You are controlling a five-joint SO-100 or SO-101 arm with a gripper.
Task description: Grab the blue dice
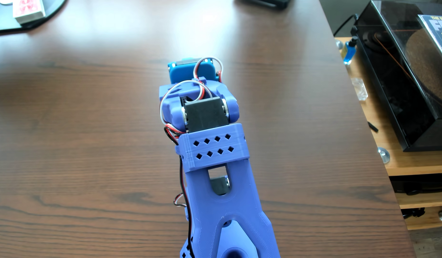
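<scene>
One arm point(210, 158) extends over the wooden table point(78, 124); its gripper point(190, 67) points down, finger position hidden; dice not visible.

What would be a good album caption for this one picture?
Blue robot arm stretched out over a dark wooden table, its gripper's fingertips hidden; no dice in sight, a card deck far back.

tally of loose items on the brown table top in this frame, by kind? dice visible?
Card box: 1
Dark mat: 1
Black object at the far edge: 1
Blue dice: 0 visible; the arm may hide it
Total: 3
</scene>
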